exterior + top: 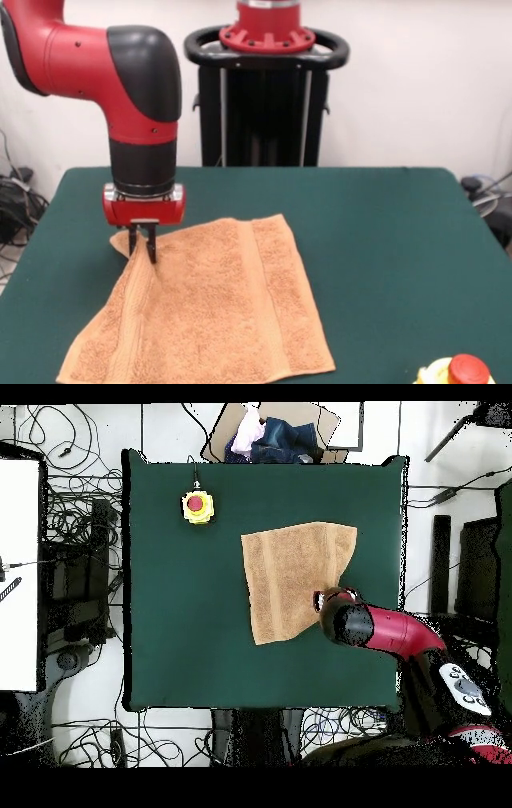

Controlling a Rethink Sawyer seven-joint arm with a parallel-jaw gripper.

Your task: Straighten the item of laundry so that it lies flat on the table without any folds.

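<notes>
Towel (216,308) lies mostly spread on the green table (384,240), its far corner pinched in the gripper (143,250), fingers closed narrow, likely to pull it flat

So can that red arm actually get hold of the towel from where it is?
Probably yes. The gripper is already down on the towel near its far corner, fingers close together on a raised ridge of cloth, and nothing else lies in its way.
</notes>
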